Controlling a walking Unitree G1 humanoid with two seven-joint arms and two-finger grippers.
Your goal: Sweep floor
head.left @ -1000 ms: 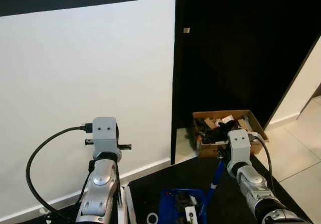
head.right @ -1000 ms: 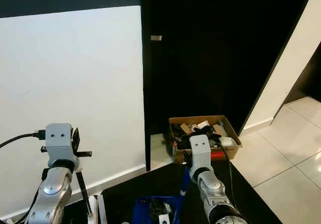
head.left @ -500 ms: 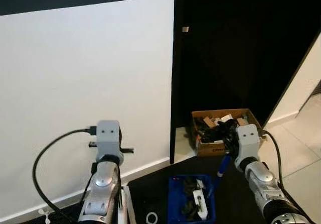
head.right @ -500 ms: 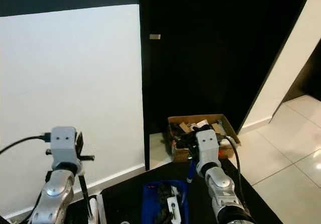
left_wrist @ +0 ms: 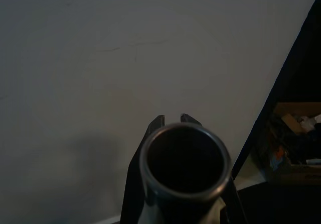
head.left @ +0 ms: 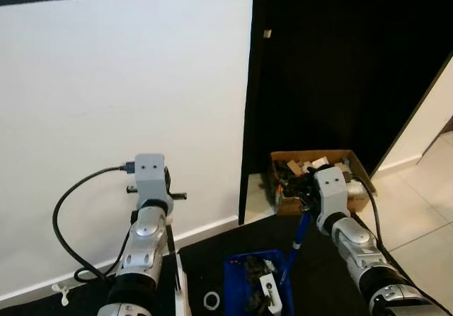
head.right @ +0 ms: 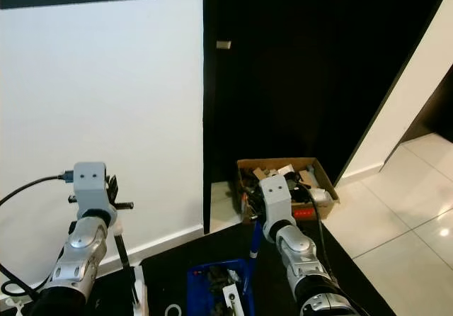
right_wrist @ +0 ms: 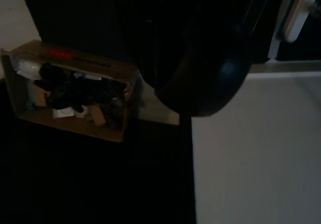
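A plain white wall (head.left: 120, 103) fills the robot's left side and meets a black panel (head.left: 340, 68) at a vertical edge; pale glossy floor tiles (head.right: 396, 217) run off to the right, and a black mat (head.left: 325, 259) lies underfoot. An open brown cardboard box (head.left: 318, 181) full of dark odds and ends sits at the foot of the black panel. The left hand (left_wrist: 173, 121) is closed round a dark tubular handle (left_wrist: 184, 158) — its open end faces the wrist camera. The right hand (head.left: 306, 204) grips a blue rod-shaped handle (head.left: 296, 245) slanting down to a blue plastic dustpan (head.left: 258, 288) loaded with dark debris, on the mat. Compared with half a second ago, the right arm has drawn back leftward and the dustpan lies nearer the robot — lower in view.
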